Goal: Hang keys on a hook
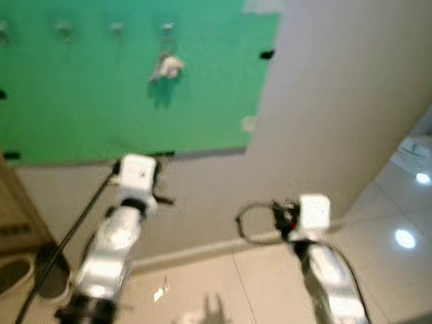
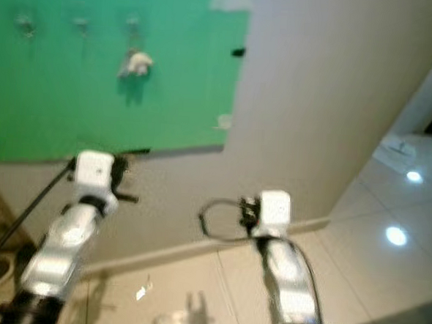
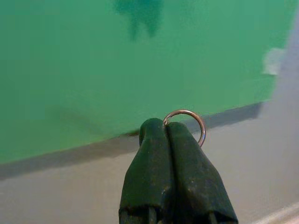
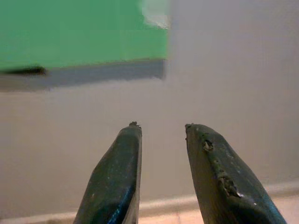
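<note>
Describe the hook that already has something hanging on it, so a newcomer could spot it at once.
Find the green board on the wall ahead of the robot. Near its top edge runs a row of small hooks. The one wanted is the rightmost hook; unlike its neighbours, it has a pale whitish item dangling below it.

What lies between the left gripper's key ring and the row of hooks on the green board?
In the left eye view, only bare green board separates the left gripper from the hooks. One hook already carries a whitish bundle. The left wrist view shows the key ring pinched, board ahead.
</note>
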Controlling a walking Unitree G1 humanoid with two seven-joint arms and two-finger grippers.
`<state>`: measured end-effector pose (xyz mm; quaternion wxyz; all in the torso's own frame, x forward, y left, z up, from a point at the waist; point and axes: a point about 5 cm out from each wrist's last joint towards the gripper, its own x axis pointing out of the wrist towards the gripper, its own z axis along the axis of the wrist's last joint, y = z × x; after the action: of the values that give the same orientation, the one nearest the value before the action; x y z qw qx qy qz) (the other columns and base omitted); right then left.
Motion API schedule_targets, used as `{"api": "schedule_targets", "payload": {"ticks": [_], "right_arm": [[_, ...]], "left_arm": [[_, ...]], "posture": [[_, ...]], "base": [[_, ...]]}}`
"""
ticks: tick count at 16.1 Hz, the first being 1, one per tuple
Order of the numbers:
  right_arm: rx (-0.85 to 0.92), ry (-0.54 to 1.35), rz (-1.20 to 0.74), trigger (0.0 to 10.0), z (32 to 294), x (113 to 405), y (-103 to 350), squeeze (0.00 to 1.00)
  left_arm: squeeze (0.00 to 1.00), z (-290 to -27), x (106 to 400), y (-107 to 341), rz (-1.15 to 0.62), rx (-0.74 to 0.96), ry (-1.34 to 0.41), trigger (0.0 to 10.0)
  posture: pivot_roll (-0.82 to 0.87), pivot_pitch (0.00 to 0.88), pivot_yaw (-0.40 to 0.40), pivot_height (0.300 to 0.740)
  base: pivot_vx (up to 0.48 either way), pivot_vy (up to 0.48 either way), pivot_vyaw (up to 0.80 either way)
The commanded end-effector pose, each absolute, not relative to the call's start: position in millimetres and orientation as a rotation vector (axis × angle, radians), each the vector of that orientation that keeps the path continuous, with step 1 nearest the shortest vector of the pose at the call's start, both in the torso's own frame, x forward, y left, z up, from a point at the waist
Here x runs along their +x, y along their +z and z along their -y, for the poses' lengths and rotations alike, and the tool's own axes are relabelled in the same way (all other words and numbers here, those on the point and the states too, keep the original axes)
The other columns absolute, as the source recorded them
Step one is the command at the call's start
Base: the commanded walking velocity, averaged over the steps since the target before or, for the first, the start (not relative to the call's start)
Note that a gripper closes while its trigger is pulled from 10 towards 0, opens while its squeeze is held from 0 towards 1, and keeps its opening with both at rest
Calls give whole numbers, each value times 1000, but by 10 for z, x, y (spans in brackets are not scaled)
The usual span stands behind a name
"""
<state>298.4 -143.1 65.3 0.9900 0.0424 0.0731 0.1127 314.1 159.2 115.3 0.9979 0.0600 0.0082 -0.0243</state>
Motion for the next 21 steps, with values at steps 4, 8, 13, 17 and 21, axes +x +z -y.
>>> {"api": "schedule_targets", "payload": {"ticks": [4, 8, 13, 17, 21], "right_arm": [[81, 221, -145, 10000, 1508, 2997, 651, 35], [78, 234, -135, 10000, 1491, 3007, 671, 63], [56, 239, -109, 10000, 1490, 2991, 697, 59], [34, 194, -10, 10000, 1565, 2996, 843, 0], [28, 188, -10, 10000, 1587, 3001, 832, 0]], "left_arm": [[0, -1489, 3224, 1277, 18, 149, -87, 10000], [0, -1459, 3261, 1337, 34, 167, -103, 10000], [0, -1466, 3290, 1434, 90, 195, -122, 10000], [0, -1420, 3326, 1661, 204, 204, -138, 10000], [0, -1447, 3332, 2041, 384, 206, -116, 10000]], "posture": [[-4, 0, -44, 740], [-5, 0, -44, 740], [-9, 0, -42, 740], [-19, 0, -40, 740], [-19, 0, -38, 740]], "base": [[0, 0, 627], [0, 0, 617], [0, 0, 619], [292, 0, 261], [461, 0, 0]]}}
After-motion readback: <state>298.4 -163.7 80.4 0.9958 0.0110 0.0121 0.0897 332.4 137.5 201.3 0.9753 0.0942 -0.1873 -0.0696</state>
